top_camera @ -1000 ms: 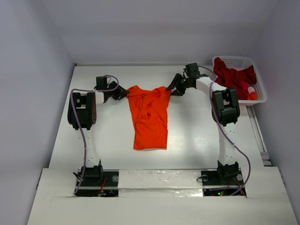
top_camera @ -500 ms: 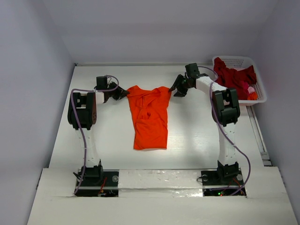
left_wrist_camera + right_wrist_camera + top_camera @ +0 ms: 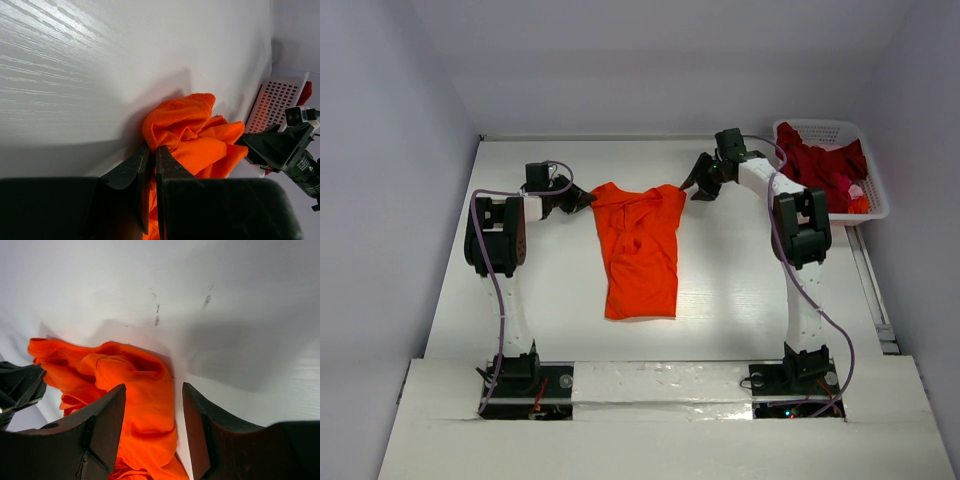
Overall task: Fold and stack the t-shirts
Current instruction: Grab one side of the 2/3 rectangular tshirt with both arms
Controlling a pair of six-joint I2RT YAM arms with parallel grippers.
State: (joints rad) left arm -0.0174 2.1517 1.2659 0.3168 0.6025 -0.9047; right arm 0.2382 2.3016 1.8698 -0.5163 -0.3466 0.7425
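Left gripper (image 3: 152, 147) has its two fingers drawn almost together, with a bunched edge of the orange t-shirt (image 3: 640, 250) pinched between the tips. The cloth crumples in a raised wad just ahead of those tips and spreads out towards the other arm. In the overhead view the shirt's far edge stretches between the two grippers, and its body runs back from them towards the arm bases, lying flat on the white table (image 3: 560, 300).

Right gripper (image 3: 152, 390) has its fingers spread wide and clamps nothing. The opposite corner of the orange t-shirt lies in the gap between them, rumpled, against the table. Whether either finger touches the cloth cannot be told. Seen from its wrist, the left gripper's dark tips show at the far end of the cloth.

Out beyond the right gripper's outer side, at the table's far corner, sits a white latticed basket (image 3: 878, 190) with the crimson t-shirt (image 3: 815, 160) heaped inside it.
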